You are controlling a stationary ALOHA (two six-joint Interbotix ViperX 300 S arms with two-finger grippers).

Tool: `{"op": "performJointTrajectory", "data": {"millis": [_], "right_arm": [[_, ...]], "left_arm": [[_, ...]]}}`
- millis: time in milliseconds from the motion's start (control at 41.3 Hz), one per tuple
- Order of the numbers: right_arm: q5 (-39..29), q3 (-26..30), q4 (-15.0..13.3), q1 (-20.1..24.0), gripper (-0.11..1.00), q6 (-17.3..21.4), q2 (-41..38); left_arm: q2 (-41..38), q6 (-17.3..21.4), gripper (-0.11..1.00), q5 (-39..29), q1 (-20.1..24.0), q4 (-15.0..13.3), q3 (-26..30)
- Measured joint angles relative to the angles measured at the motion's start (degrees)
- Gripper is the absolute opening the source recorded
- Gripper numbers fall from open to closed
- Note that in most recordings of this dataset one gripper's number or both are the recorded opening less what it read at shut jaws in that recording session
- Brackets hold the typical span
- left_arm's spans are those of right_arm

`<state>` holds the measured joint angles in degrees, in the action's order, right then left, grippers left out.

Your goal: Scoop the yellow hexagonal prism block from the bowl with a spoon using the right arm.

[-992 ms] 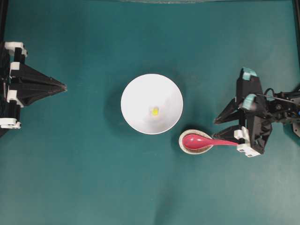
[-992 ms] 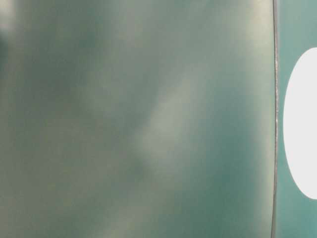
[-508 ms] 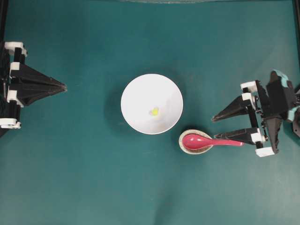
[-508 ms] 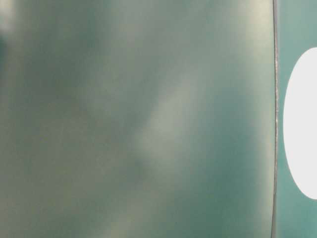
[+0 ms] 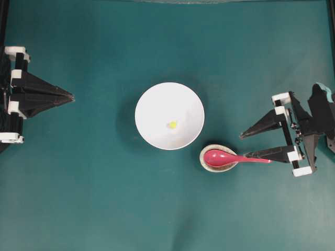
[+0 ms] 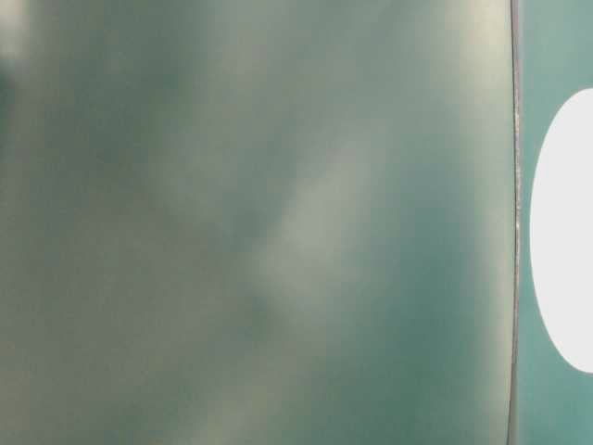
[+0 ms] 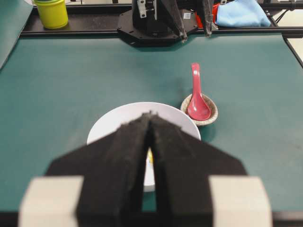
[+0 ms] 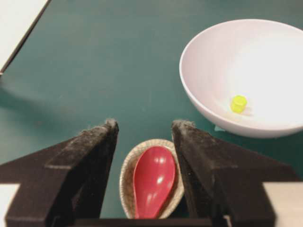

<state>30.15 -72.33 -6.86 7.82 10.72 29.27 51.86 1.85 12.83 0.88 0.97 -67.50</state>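
Note:
The white bowl point(image 5: 157, 104) stands mid-table with the tiny yellow block point(image 5: 172, 124) lying inside it. To its lower right, the pink-red spoon point(image 5: 219, 158) rests with its scoop in a small speckled dish point(image 5: 203, 157), handle pointing right. My right gripper point(image 5: 244, 146) is open at the handle end, its lower finger held above the handle. In the right wrist view the spoon's scoop point(image 8: 154, 182) shows between the spread fingers of the right gripper point(image 8: 144, 124), with the bowl point(image 8: 199, 94) and block point(image 8: 238, 103) beyond. My left gripper point(image 5: 72, 97) is shut at the far left.
In the left wrist view a yellow cup point(image 7: 52, 12) and a blue cloth point(image 7: 241, 12) lie beyond the table's far edge, beside the right arm's base point(image 7: 156, 23). The table-level view is a blur with a white oval point(image 6: 565, 232) at its right edge.
The right wrist has rolled level and the arm has drawn back a little to the right, its fingers still spread. Spoon, bowl, block and left arm have not moved.

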Motion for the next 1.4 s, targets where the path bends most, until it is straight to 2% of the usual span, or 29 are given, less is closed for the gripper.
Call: {"op": "performJointTrajectory", "data": {"millis": [218, 557, 1016, 1210, 1404], "right_arm": [[4.57, -1.58, -0.09, 0.00, 0.55, -0.88, -0.26], [17.58, -4.92, 0.53, 0.00, 0.55, -0.97, -6.24], [31.82, -6.42, 5.19, 0.00, 0.55, -0.97, -20.30], [37.97, -8.79, 9.23, 2.37, 0.55, -0.97, -23.03], [39.73, -9.14, 16.70, 7.73, 0.55, -0.88, -25.75]], "left_arm": [[-0.09, -0.18, 0.00, 0.00, 0.00, 0.00, 0.00], [-0.09, -0.18, 0.00, 0.09, 0.00, 0.00, 0.00], [-0.09, -0.18, 0.00, 0.09, 0.00, 0.00, 0.00], [-0.18, -0.18, 0.00, 0.09, 0.00, 0.00, 0.00], [-0.26, 0.00, 0.00, 0.09, 0.00, 0.00, 0.00]]}}
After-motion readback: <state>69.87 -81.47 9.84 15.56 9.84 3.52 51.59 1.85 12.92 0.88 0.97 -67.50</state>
